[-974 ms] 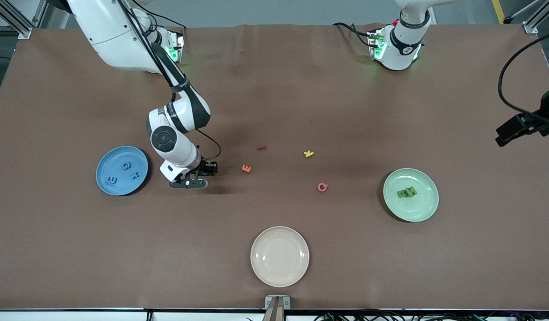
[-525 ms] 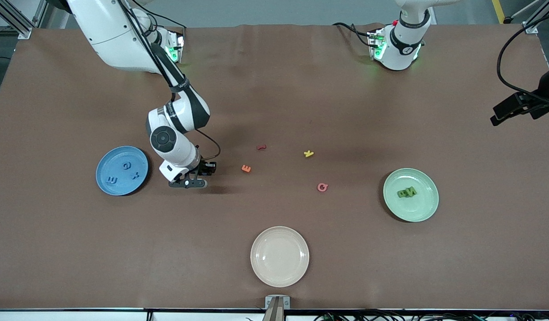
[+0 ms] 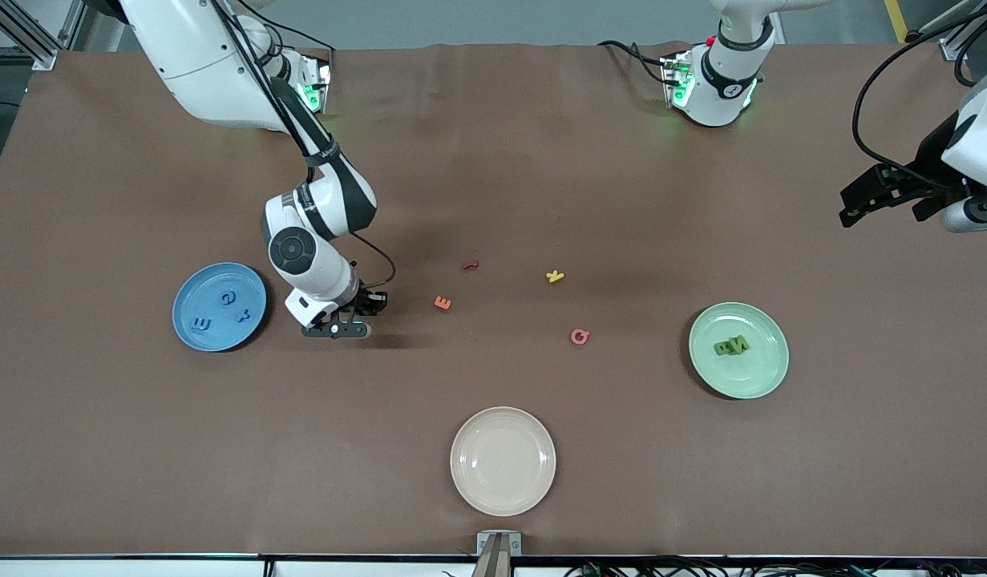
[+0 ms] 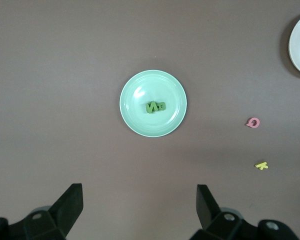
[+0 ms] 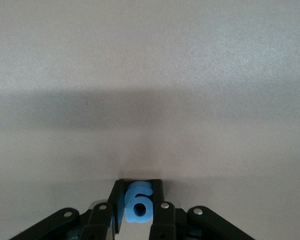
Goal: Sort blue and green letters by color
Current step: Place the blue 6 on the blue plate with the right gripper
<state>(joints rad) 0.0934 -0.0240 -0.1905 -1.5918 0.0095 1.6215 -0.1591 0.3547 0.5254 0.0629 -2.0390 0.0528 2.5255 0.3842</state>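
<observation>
Three plates sit on the tabletop [image 3: 493,160]: blue plate [image 3: 190,296] bearing three blue letters [image 3: 220,311], green plate [image 3: 762,373] with overlapping green letters [image 3: 731,345], hard to count. Right gripper [image 5: 137,204], beside the blue plate, clamps a blue letter g [image 5: 138,202]. Left gripper [image 4: 140,207], partly cropped, hangs spread wide.

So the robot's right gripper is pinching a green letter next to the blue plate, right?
Not quite: the letter pinched in the right gripper is blue, not green, as the right wrist view shows. The rest holds: that gripper is shut on it, down at the table beside the blue plate.
</observation>
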